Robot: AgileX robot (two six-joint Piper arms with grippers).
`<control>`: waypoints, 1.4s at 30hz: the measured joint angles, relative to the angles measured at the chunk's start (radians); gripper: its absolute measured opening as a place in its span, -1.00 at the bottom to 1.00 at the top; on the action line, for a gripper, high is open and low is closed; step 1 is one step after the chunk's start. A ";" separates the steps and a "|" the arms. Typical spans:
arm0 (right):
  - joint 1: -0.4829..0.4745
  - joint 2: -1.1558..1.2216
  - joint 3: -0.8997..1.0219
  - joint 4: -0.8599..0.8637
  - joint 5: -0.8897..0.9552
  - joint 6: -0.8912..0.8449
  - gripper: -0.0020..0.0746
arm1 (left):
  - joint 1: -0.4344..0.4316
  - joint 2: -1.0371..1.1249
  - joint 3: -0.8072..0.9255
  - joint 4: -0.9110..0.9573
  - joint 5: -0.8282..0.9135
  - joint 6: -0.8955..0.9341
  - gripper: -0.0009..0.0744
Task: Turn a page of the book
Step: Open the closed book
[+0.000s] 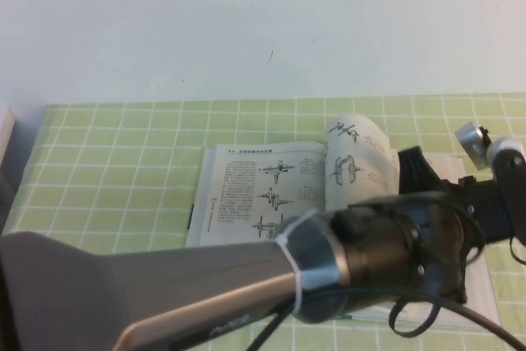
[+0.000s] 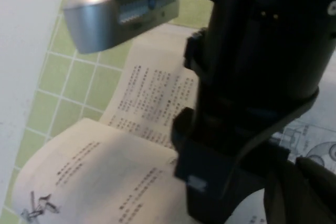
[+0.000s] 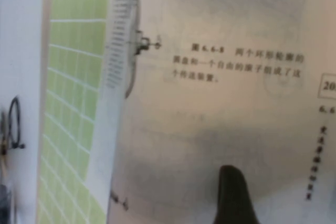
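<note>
Open book [image 1: 263, 195] lies flat on the green checked tablecloth [image 1: 115, 162], roughly centre of the table and shifted toward the robot's right. The left-hand page shows printed text and 3 or 4 mechanical line drawings.

1 page [image 1: 355, 162] is lifted off the right half of the book. It stands curled near the spine, with 2 drawings visible on the face turned toward the camera. In the left wrist view the same raised page [image 2: 89, 177] arcs over the flat text page [image 2: 152, 98] beneath it.

Left arm [image 1: 164, 293] crosses the high view from lower left, over the near edge of the book. Left gripper [image 1: 427, 203] sits over the book's right half, just beside the lifted page. Its fingers are hidden behind the wrist housing in the high view, and the left wrist view shows mostly dark housing. It is closed; cannot tell whether it is gripping the page.

Right gripper [image 1: 501, 162] is at the right edge of the high view, above the book's right margin and close beside the left gripper. A silver camera module [image 1: 472, 137] sits on it. In the right wrist view 1 dark fingertip [image 3: 233, 195] rests low against a page [image 3: 226, 98] of printed text; the second finger is out of frame, so its state cannot be told.

Plain white wall [image 1: 246, 22] behind the table.
</note>
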 joint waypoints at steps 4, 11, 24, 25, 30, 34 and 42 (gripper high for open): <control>0.002 -0.002 0.000 0.002 0.028 -0.004 0.11 | -0.017 0.025 0.000 0.097 0.074 -0.061 -0.99; 0.002 -0.002 0.000 0.002 0.026 -0.004 0.11 | -0.017 -0.018 0.000 0.315 0.160 -0.255 -0.99; 0.002 -0.002 0.000 0.002 -0.009 -0.007 0.11 | -0.114 -0.076 0.000 -0.121 0.093 0.063 -0.99; 0.002 -0.002 0.000 0.002 -0.012 -0.008 0.11 | -0.114 -0.076 0.000 -0.172 0.093 0.105 -0.99; 0.002 -0.002 0.000 0.003 -0.014 -0.008 0.11 | -0.081 -0.047 0.000 -0.351 0.088 0.256 -0.99; 0.002 -0.002 0.000 0.003 -0.014 -0.008 0.11 | -0.048 0.025 0.000 -0.406 0.084 0.329 -0.99; 0.002 -0.002 0.000 0.000 -0.014 -0.008 0.11 | -0.015 0.133 0.000 -0.419 0.080 0.384 -0.99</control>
